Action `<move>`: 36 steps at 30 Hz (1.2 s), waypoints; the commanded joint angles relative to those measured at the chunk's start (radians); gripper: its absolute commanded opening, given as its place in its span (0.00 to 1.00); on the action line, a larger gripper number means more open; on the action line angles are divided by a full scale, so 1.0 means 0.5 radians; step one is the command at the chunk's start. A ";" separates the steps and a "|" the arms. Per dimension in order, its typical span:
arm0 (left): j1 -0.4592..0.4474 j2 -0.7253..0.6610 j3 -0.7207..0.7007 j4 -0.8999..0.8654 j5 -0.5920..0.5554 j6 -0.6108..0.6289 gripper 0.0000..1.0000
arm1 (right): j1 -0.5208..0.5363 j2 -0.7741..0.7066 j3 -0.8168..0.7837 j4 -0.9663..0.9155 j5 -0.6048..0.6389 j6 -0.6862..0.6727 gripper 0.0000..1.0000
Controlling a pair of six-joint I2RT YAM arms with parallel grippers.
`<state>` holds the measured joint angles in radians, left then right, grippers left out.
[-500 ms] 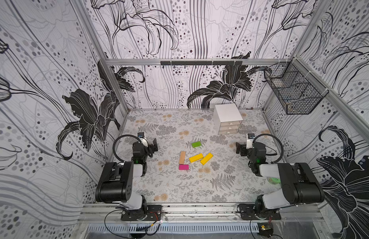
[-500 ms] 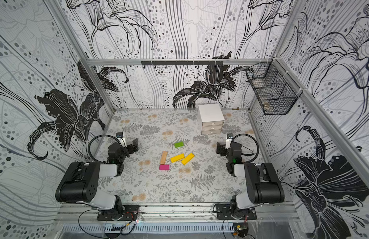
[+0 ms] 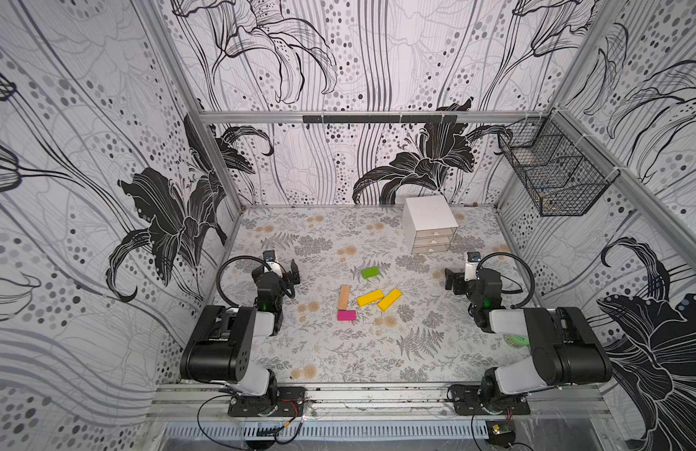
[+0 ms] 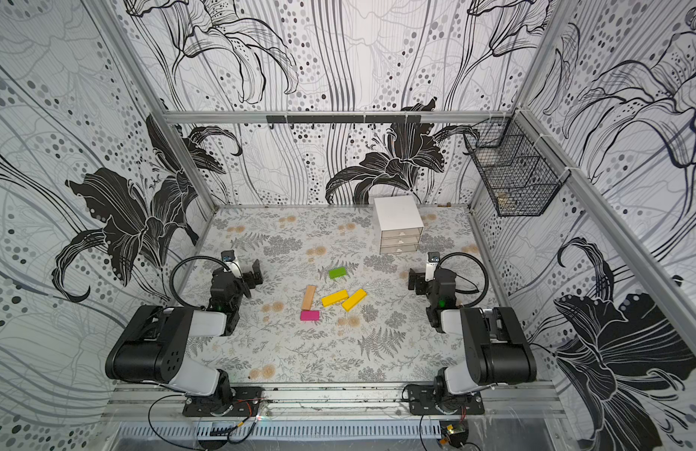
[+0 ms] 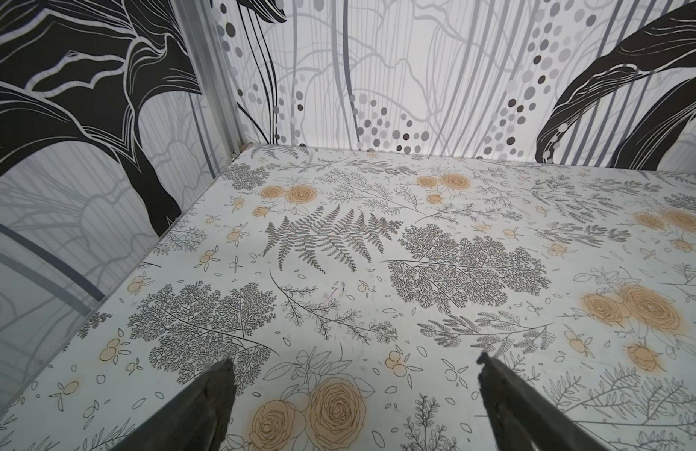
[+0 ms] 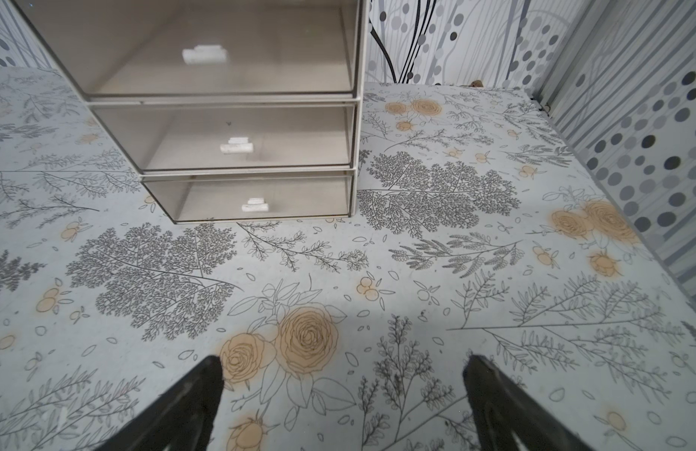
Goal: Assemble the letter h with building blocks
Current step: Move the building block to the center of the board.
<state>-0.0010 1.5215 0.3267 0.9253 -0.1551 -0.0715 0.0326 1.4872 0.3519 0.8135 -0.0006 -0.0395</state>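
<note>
Two long yellow blocks point(image 3: 370, 298) point(image 3: 389, 299) lay diagonal; one tan wood block point(image 3: 343, 297), front-to-back; one pink block point(image 3: 346, 315); one green block point(image 3: 370, 272); left gripper point(image 5: 354, 367), right gripper point(image 6: 342, 367) released.

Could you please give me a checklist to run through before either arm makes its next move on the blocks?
1. Left gripper open and empty: ok.
2. Right gripper open and empty: ok.
3. Tan block, pink block, green block and both yellow blocks visible, lying flat: ok.
4. Gap between the yellow blocks: cannot tell, their ends look very close.
5. Pieces joined into an h shape: not ok, they lie scattered.
6. White drawer box away from the pieces: ok.
</note>
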 commanded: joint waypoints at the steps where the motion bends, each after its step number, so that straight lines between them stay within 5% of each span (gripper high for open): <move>1: 0.007 0.016 -0.007 0.119 -0.070 0.022 0.99 | 0.007 0.029 0.045 0.043 -0.014 -0.016 0.99; 6: -0.005 0.021 -0.024 0.154 -0.111 0.032 0.99 | 0.006 0.026 0.039 0.056 0.002 -0.016 0.99; 10: 0.007 0.014 0.008 0.081 -0.093 0.006 0.99 | 0.011 -0.113 -0.033 0.103 0.280 0.086 0.99; 15: 0.017 -0.102 0.110 -0.201 -0.199 -0.002 0.99 | 0.064 -0.564 0.605 -1.313 0.358 0.261 0.99; 18: 0.000 -0.312 0.452 -0.880 -0.224 -0.035 0.96 | 0.096 -0.706 0.679 -1.516 0.434 0.379 0.99; 20: 0.000 -0.501 0.527 -0.989 -0.365 -0.251 0.97 | 0.082 -0.773 0.527 -1.546 1.033 1.034 1.00; 21: 0.001 -0.598 0.574 -1.091 -0.479 -0.419 0.99 | -0.001 -0.808 0.530 -1.778 0.973 1.339 1.00; 22: 0.000 -0.685 0.643 -1.276 -0.599 -0.627 0.99 | -0.101 -0.820 0.543 -1.770 0.633 1.228 0.97; 24: -0.002 -0.786 0.822 -1.751 -0.670 -0.921 0.99 | -0.062 -0.750 0.758 -2.117 0.679 1.199 0.96; 26: -0.016 -0.780 0.984 -2.111 -0.506 -1.112 0.99 | 0.067 -0.673 0.968 -2.451 0.789 1.249 0.99; 30: -0.394 -0.729 0.992 -2.215 -0.530 -1.277 0.99 | 0.504 -0.556 1.281 -3.034 1.390 1.609 0.99; 32: -0.670 -0.733 0.945 -2.139 -0.678 -1.274 0.99 | 0.534 -0.555 1.243 -2.943 1.162 1.474 0.75; 36: -1.052 -0.656 0.958 -2.196 -1.004 -1.241 0.99 | 0.585 -0.630 1.065 -2.711 0.471 1.351 0.65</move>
<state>-0.4603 1.1908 0.8043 -0.1146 -0.5049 -0.6556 0.3050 1.1843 0.9272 -0.4965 0.4091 0.6411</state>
